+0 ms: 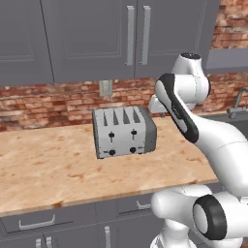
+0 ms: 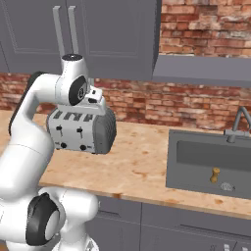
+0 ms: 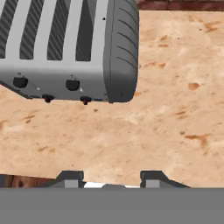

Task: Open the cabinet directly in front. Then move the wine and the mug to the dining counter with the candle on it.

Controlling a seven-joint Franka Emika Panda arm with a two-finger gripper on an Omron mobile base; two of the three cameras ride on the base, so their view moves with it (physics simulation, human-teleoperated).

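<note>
Your gripper (image 3: 111,177) hangs parted and empty above the counter (image 3: 175,87), just right of the silver toaster (image 1: 124,131). The cabinet (image 1: 131,36) above the toaster stands closed. You can read no writing anywhere.

A: What is seen around the toaster (image 1: 124,131)?

B: It is set upright on the tan stone counter (image 1: 53,167). Above it, the grey cabinet (image 1: 92,36) is hung with both doors shut, its silver handles (image 1: 138,35) paired. Behind it, a brick wall (image 1: 43,104) with an outlet (image 1: 105,87) is seen.

A: And to its right?

B: The white arm (image 1: 193,123) is raised there; a faucet (image 1: 237,104) is glimpsed beyond. Drawers (image 1: 43,220) are fitted below.
</note>
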